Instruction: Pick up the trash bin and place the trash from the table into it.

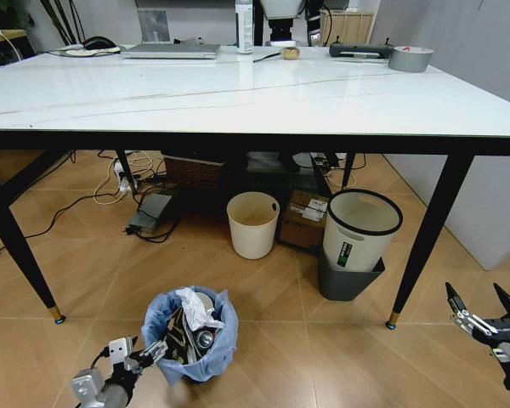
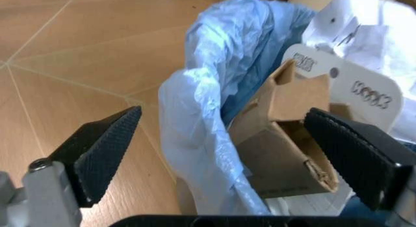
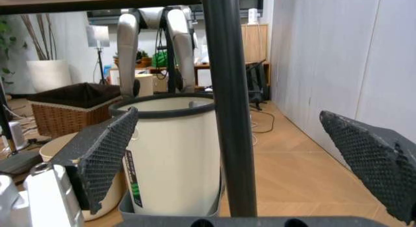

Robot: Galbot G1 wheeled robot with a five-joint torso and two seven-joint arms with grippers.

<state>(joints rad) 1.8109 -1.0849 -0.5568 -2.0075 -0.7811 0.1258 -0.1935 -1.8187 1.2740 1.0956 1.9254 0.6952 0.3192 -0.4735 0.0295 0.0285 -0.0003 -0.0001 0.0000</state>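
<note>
head view, left gripper (image 1: 157, 348) low at the trash bin (image 1: 189, 335) on the floor before the counter (image 1: 238, 98), right gripper (image 1: 484, 308) spread wide, empty, left wrist view, fingers (image 2: 97, 151) open astride the liner rim, cardboard piece (image 2: 289, 139) inside, bin base cut off, right wrist view, fingers (image 3: 104, 154) open before a counter leg (image 3: 231, 105)
</note>
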